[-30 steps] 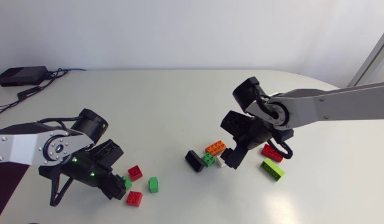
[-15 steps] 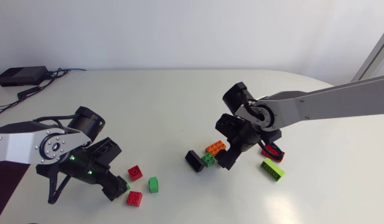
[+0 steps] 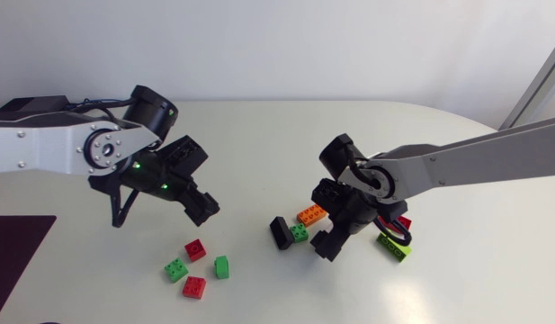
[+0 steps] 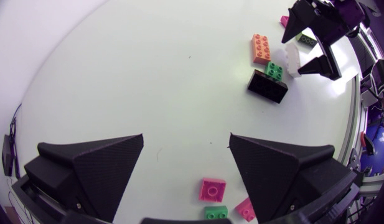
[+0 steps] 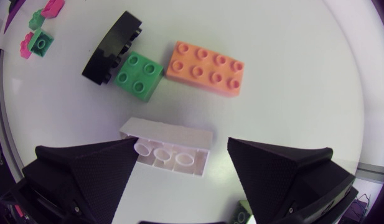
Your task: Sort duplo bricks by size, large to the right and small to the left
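Observation:
My left gripper hangs open and empty above the table's left half, left of the middle. Below it lie small bricks: two green and two red. In the left wrist view the gripper has a pink-looking brick under it. My right gripper is open over the middle cluster. A white brick lies on its side between the right gripper's fingers, touching neither. Ahead of it are an orange brick, a small green brick and a black brick.
A red brick and a lime-green large brick lie right of my right gripper, partly behind its cable. A black box with cables sits at the back left corner. A dark mat covers the front left.
My left gripper opened and let go of a small green brick, which now lies by the other small ones. It then rose and swung back toward the middle. My right gripper lowered slightly over the white brick.

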